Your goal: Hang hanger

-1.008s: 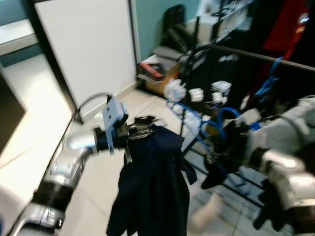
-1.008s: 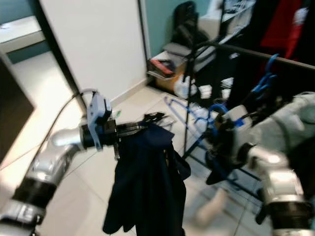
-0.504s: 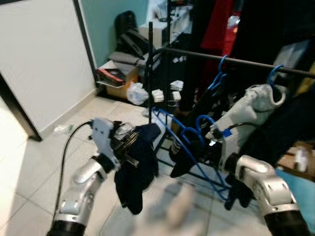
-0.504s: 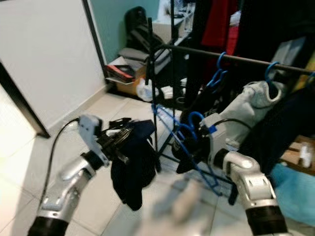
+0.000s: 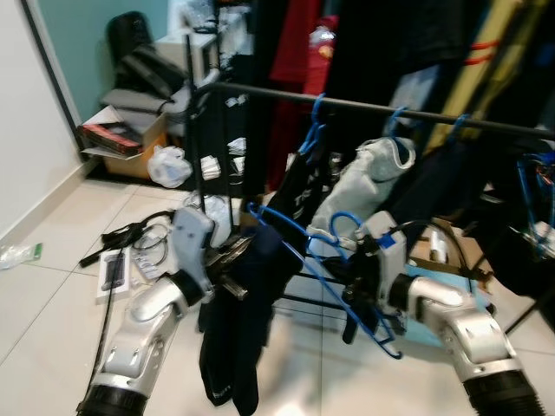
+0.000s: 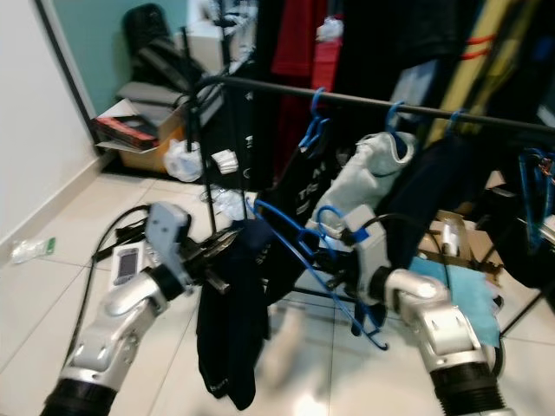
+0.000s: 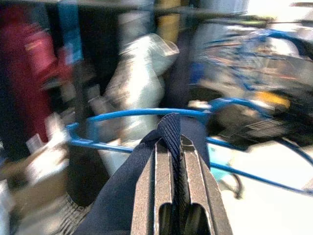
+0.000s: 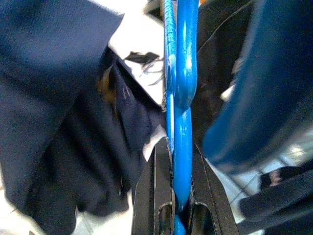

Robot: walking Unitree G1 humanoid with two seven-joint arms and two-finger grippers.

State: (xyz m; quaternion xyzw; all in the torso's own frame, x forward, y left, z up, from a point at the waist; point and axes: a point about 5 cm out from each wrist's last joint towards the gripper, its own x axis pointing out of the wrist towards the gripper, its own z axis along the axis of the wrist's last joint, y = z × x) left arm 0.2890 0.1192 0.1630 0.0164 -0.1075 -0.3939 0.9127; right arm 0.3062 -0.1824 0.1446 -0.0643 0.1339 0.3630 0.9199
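closer to the clothes rail [image 5: 381,108] than half a second ago, camera swung toward the rack, white wall gone to the far left edge; both arms carried along with the same load as before. left hand [image 5: 236,276] clamped on a fold of the dark navy garment [image 5: 236,347], fingers [image 7: 188,188] pressed together with the cloth ridge between them in the left wrist view. garment in front of the blue hanger [image 5: 299,238] and hanging down toward the tiled floor [image 5: 52,295], lower end well below the arm. right hand [image 6: 340,262] shut on the blue hanger, fingers [image 8: 154,196] squeezing the blue plastic bar [image 8: 182,122] from both sides in the right wrist view. hanger held in the air between the two hands, below the rail and not touching it, hook [image 5: 347,221] curling up near the right hand.

on the rail itself: other blue hangers [image 5: 314,121] hooked over the bar, a light grey hooded top [image 5: 360,186] hanging beside dark clothes, red clothing [image 5: 295,69] further back, yellow-striped dark clothing [image 5: 494,61] toward the right. on the floor to the left, a tangle of black cables [image 5: 130,238], a small white plastic bag [image 5: 169,165], and an open box with papers [image 5: 117,139] against the teal wall.
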